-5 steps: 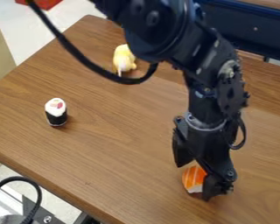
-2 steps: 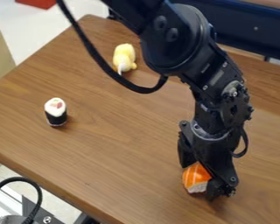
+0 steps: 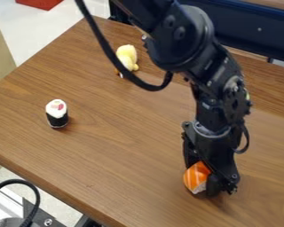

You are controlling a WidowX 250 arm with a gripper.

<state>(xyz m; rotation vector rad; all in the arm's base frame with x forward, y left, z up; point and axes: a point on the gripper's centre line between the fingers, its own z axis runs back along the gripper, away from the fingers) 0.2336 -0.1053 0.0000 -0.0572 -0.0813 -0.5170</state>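
The gripper point(image 3: 201, 178) has drawn inward and the orange piece point(image 3: 195, 176) tips; we have it clasped, so lifting looks feasible.

Orange-striped piece point(image 3: 195, 178) partly behind the jaws, red object point(image 3: 40, 3) cut off by top edge

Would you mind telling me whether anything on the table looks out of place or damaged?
Nothing looks spilled or damaged. The orange-and-white piece sits tilted, but it is right at the hand, which may explain that. The black-and-white sushi roll stands upright, and the yellow toy looks intact where visible.
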